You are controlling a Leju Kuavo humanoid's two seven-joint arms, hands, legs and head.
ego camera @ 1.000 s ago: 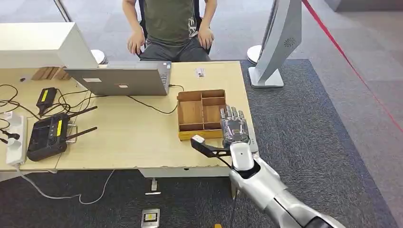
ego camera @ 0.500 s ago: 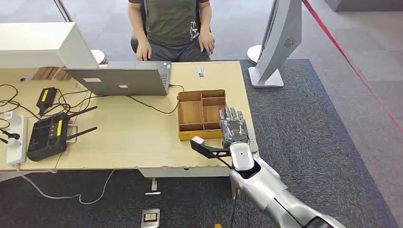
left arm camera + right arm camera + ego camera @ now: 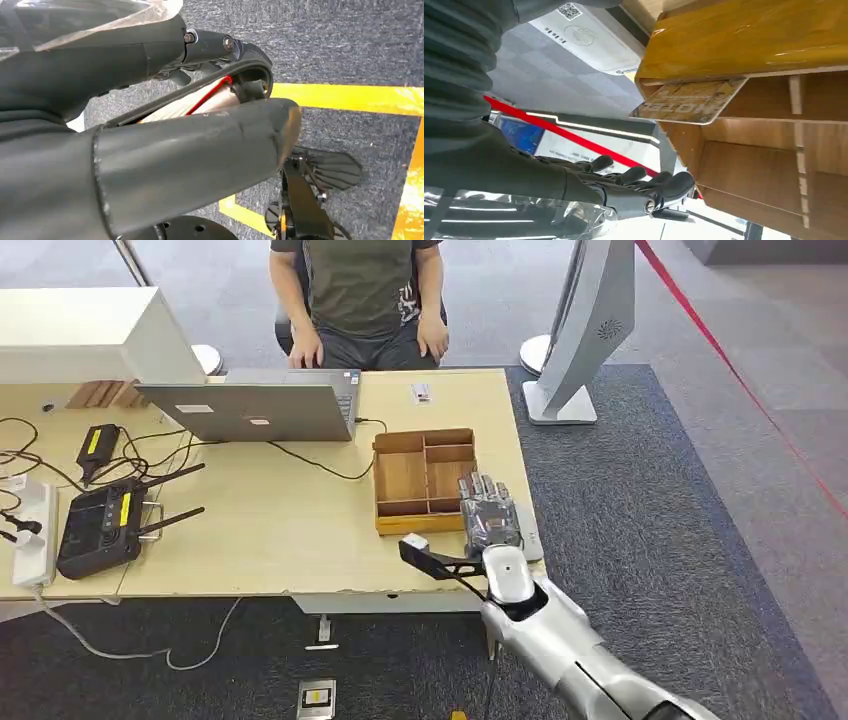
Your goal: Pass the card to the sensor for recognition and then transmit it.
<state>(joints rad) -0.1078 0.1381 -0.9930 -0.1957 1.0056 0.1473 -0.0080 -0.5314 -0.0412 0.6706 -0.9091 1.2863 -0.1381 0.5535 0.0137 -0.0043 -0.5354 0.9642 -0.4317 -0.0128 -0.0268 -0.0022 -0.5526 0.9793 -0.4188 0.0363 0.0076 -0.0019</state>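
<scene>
Right hand [image 3: 489, 512] over the near right corner of the wooden divided tray [image 3: 405, 477] on the tabletop [image 3: 270, 530] — fingers extended and apart, thumb swung out to the side, nothing held. Right wrist view: the dark fingers [image 3: 634, 176] lie free beside the tray wall, and the card [image 3: 689, 101] leans tilted in a tray compartment, apart from the hand. Left hand [image 3: 150, 150] hangs above dark carpet; whether its fingers are closed cannot be told — a person [image 3: 362, 290] sits behind the laptop [image 3: 250, 410]
</scene>
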